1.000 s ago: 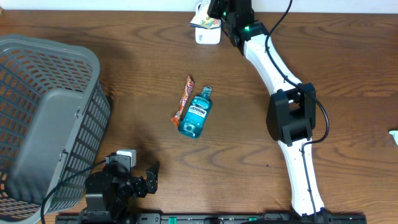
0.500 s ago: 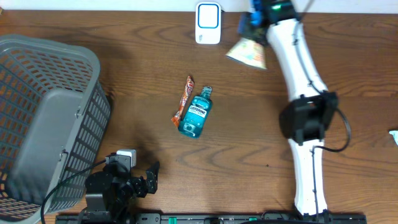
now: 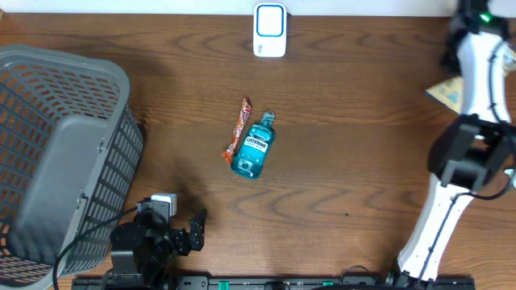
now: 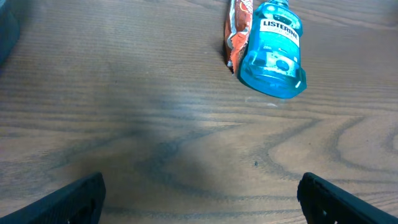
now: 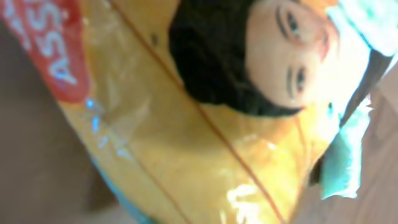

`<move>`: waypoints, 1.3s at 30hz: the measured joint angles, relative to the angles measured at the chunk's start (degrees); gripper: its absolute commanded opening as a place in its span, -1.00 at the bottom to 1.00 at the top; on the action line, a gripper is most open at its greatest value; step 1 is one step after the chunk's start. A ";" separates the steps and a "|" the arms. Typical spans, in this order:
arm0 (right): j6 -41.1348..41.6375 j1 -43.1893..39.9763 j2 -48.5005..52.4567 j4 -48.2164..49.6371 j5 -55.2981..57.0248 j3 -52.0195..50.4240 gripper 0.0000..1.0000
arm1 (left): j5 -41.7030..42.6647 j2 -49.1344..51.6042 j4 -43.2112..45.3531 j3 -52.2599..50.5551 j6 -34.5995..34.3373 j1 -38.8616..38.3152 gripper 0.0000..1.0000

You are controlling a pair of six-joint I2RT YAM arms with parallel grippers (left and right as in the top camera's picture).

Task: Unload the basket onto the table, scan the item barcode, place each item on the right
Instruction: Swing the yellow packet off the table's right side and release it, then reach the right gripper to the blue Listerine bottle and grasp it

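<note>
A: The packet (image 3: 446, 93) is way out at the right edge of the bench (image 3: 339, 185) now. 1 second back it was over the scanner (image 3: 269, 30) at the top middle.

B: Big swing. What about the right hand (image 3: 451, 71)?

A: Pressed together on the packet. The wrist view is all yellow wrapper, with a printed face and red lettering right up against the lens.

B: Any barcode showing?

A: Not on the side I can see, so I can't tell whether the scan took. My read is that this 1 has had its pass over the scanner and is being carried off to be set down.

B: And the scanner itself?

A: It's standing alone, with nothing held over it any more.

B: What's left to do?

A: 2 things mid-bench. There's a blue bottle (image 3: 253, 147) lying on its side, and a red sachet (image 3: 237, 129) touching its left flank. Neither has shifted.

B: And the left hand (image 4: 200, 186)?

A: Spread wide and holding nothing, low at the near edge and facing the bottle. It hasn't moved either. The basket (image 3: 48, 161) on the left sits where it was.

B: So probably 1 item handled and 2 still to scan.

A: That's how I'd judge it.
</note>
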 measured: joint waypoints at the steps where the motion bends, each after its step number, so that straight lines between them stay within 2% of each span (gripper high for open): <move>1: -0.98 -1.97 0.00 0.68 0.24 -1.57 -0.98 | 0.00 0.00 0.00 0.00 0.00 0.00 0.97; 4: -3.32 -6.56 0.00 1.27 0.94 -3.08 -0.98 | 0.00 0.00 0.02 0.00 0.00 0.00 0.97; 5: -4.11 -8.13 0.00 1.66 1.29 -3.10 -0.92 | 0.00 0.00 0.00 0.00 0.00 0.00 0.97; 6: -4.85 -9.60 0.00 2.05 1.46 -3.04 -0.67 | 0.00 0.00 0.00 0.00 0.00 0.00 0.97; 10: -6.54 -13.90 0.00 1.79 -0.07 -2.71 0.75 | 0.00 0.00 0.00 0.00 0.00 0.00 0.97; 11: -6.69 -14.60 -0.09 1.60 -1.16 -2.45 0.98 | 0.00 0.00 0.00 0.00 0.00 0.00 0.97; 17: -6.75 -14.56 -4.76 0.94 -8.79 -0.55 0.99 | 0.00 0.00 0.00 0.00 0.00 0.00 0.97; 23: -3.45 -9.99 -18.58 -0.59 -21.79 1.07 0.98 | 0.00 0.00 0.00 0.00 0.00 0.00 0.97; 25: -1.25 -6.23 -24.28 -3.61 -28.83 2.29 0.98 | 0.00 0.00 0.00 0.00 0.02 0.00 0.97; 29: 2.95 2.08 -28.15 -11.78 -36.52 3.15 0.98 | 0.00 0.00 0.00 0.00 0.00 0.00 0.97; 33: 6.93 12.81 -26.75 -17.94 -42.05 1.44 0.99 | 0.00 0.00 0.02 0.00 0.00 0.00 0.97; 39: 8.79 27.50 -22.91 -16.72 -44.13 -6.60 0.93 | 0.00 0.00 0.00 0.00 0.00 0.00 0.97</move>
